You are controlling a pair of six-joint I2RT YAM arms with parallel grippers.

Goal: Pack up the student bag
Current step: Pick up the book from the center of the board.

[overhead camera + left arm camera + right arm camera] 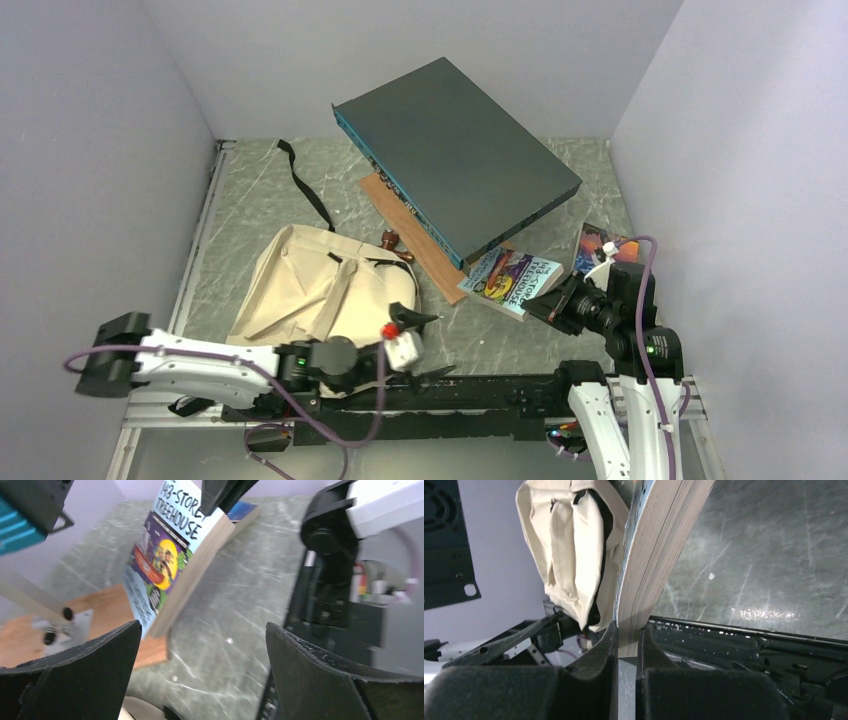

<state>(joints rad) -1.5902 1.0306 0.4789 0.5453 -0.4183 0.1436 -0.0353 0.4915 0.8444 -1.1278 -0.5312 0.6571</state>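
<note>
The student bag (310, 290), a cream canvas backpack with black straps, lies flat on the table's left half. My left gripper (425, 347) hovers just past the bag's right edge, jaws wide open and empty; in the left wrist view (202, 670) a book and a wooden board show beyond them. A colourful paperback book (510, 280) is tilted up off the table, and my right gripper (548, 300) is shut on its near corner. In the right wrist view the book's page edge (659, 545) is pinched between the fingertips (626, 635), with the bag (569, 545) beyond it.
A big dark grey flat box (455, 150) leans over a wooden board (420, 240) at the back centre. Another colourful book (600, 245) lies at the right by the wall. A loose black strap (305, 185) trails behind the bag. Walls close in on three sides.
</note>
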